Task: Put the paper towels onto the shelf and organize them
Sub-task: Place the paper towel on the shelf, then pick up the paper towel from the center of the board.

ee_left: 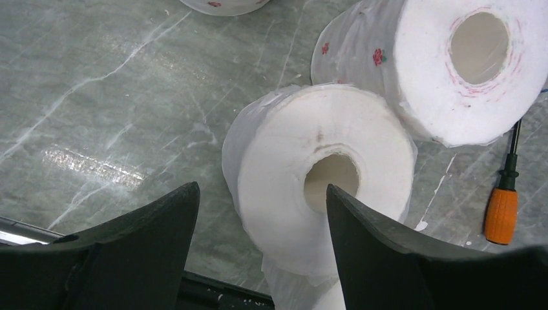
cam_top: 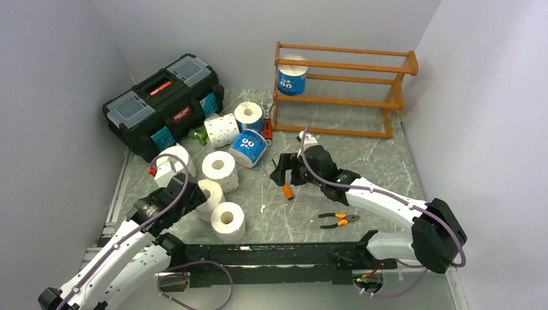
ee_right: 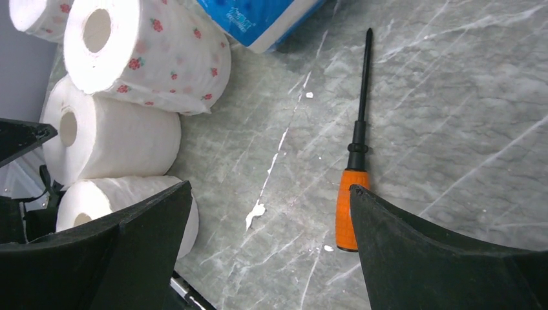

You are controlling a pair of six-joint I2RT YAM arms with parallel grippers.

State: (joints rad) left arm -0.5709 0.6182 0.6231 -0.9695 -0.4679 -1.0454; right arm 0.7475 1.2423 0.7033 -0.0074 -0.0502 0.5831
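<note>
One blue roll (cam_top: pixel 292 79) was seen standing on the shelf (cam_top: pixel 336 102), at its left end (which tier it rested on could not be told for certain). The other seven rolls, two blue and five white, were gathered on the table (cam_top: pixel 388 155) to the left of the shelf and nearer the arms than it.

The left gripper (ee_left: pixel 262 188) was placed at the side of that group farthest from the shelf. Its jaws were spread wide about a white roll (ee_left: pixel 284 168). One finger was seen apart from the roll's side and the other crossed in front of its face, so nothing was clasped. A flowered roll (ee_left: pixel 413 71) was pressed against that white one.

The right gripper (ee_right: pixel 270 188) was hung low over the table in front of the shelf's left end, its jaws parted wide and nothing held. A screwdriver (ee_right: pixel 357 155) was laid just beside one finger.
</note>
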